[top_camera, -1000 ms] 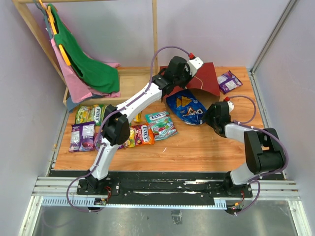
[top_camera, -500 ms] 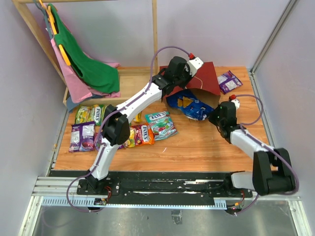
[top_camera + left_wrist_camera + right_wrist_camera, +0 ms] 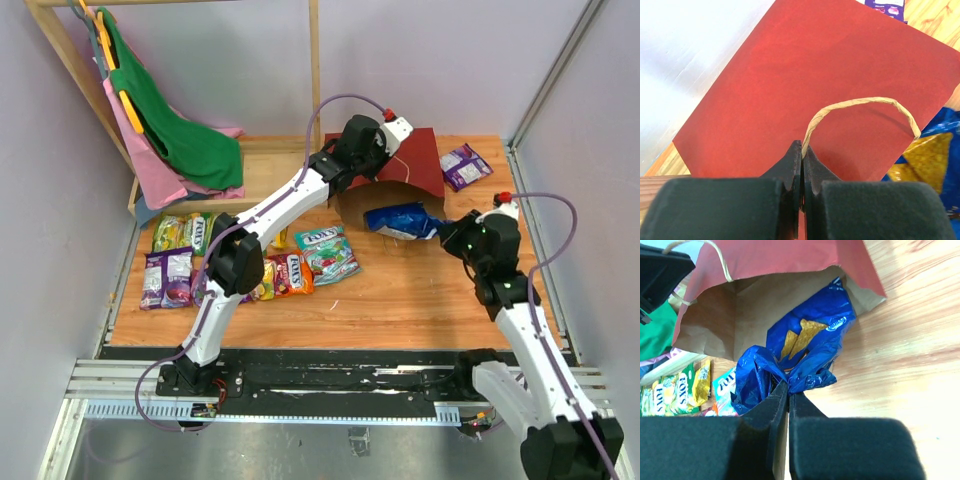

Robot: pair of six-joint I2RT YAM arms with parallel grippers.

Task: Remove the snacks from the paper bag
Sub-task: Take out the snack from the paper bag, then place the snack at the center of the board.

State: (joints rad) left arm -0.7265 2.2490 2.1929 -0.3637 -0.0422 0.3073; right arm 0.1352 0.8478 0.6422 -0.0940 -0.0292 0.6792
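The paper bag [image 3: 418, 163] lies on its side at the back, dark red outside, brown inside [image 3: 730, 315]. My left gripper [image 3: 374, 158] is shut on its tan loop handle [image 3: 860, 102] and holds the mouth up, fingertips pinched together [image 3: 802, 149]. My right gripper [image 3: 446, 233] is shut on a crumpled edge of the blue Doritos bag [image 3: 398, 220], fingertips at the foil [image 3: 789, 388]. The chip bag [image 3: 810, 332] hangs in front of the bag's mouth. Small snack packets [image 3: 325, 250] lie on the table to the left, and a purple one [image 3: 465, 165] sits right of the bag.
A wooden rack with green and pink cloths [image 3: 175, 140] stands at the back left. More candy packets [image 3: 180, 235] and purple ones [image 3: 166, 277] lie near the left edge. Walls close in on both sides.
My right gripper shut on the Doritos bag and drew it right, crumpling it off the table. The right arm swung outward. The left arm stayed on the handle.
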